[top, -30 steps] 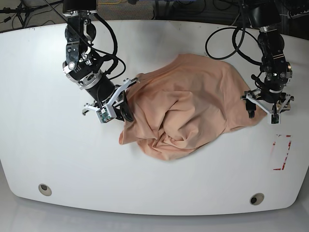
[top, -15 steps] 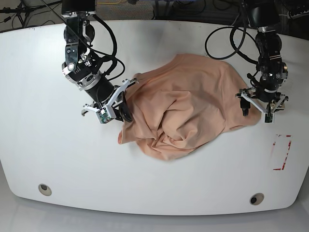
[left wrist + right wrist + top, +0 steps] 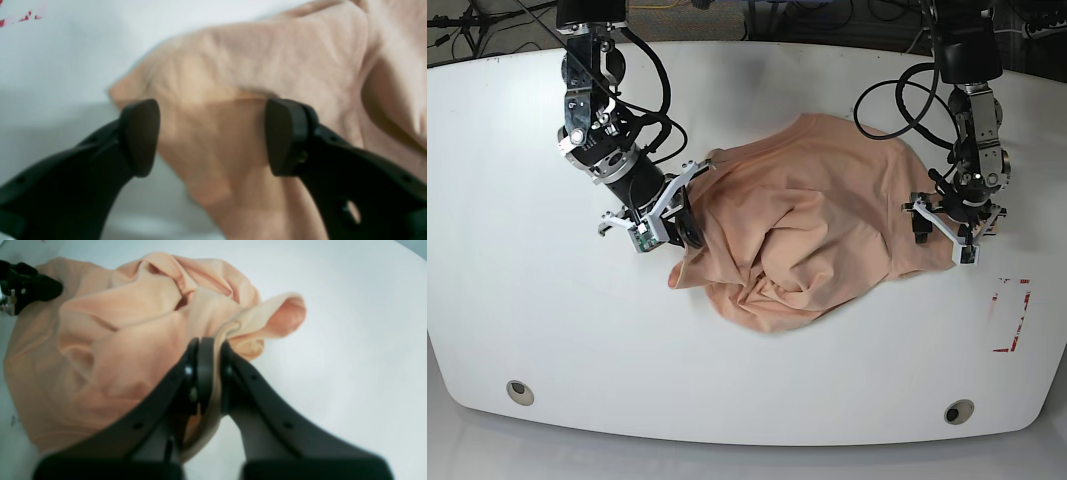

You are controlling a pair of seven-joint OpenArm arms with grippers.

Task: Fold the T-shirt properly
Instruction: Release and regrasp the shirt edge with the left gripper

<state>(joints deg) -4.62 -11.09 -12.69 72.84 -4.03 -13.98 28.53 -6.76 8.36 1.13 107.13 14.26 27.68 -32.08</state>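
Observation:
The peach T-shirt (image 3: 817, 230) lies crumpled in a heap in the middle of the white table (image 3: 547, 320). My right gripper (image 3: 677, 225) is at the heap's left edge, shut on a fold of the cloth. In the right wrist view the fold of the T-shirt (image 3: 133, 340) is pinched between the closed fingers of that gripper (image 3: 209, 350). My left gripper (image 3: 943, 237) stands open over the T-shirt's right corner. In the left wrist view the gripper (image 3: 213, 136) has its two black pads wide apart, with the T-shirt (image 3: 267, 56) below and between them; contact cannot be told.
A red-outlined mark (image 3: 1010, 315) sits on the table to the right of the shirt, and its red marks (image 3: 20, 16) show in the left wrist view. Two round holes (image 3: 519, 391) (image 3: 959, 411) lie near the front edge. Cables hang behind both arms.
My left gripper has moved in leftward from beside the shirt to over its right corner, still open. The right gripper stays shut on the cloth, with the left edge shifted slightly.

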